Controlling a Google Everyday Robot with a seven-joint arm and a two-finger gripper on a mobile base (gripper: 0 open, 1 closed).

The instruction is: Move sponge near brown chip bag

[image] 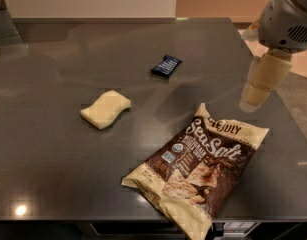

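The sponge (105,109), a pale yellow pad with wavy edges, lies flat on the dark table, left of centre. The brown chip bag (200,166), with cream ends and "Sea Salt" lettering, lies at the front right, its lower end over the table's front edge. My gripper (254,98) hangs as a cream tapered piece under a grey arm joint (288,19) at the right. It is above the table's right side, just beyond the bag's top right corner and far right of the sponge. It holds nothing that I can see.
A small dark blue snack bar wrapper (166,65) lies behind the sponge and bag, near the middle. The dark table (53,184) ends at the right edge near the arm and at the front edge under the bag. A wall runs behind.
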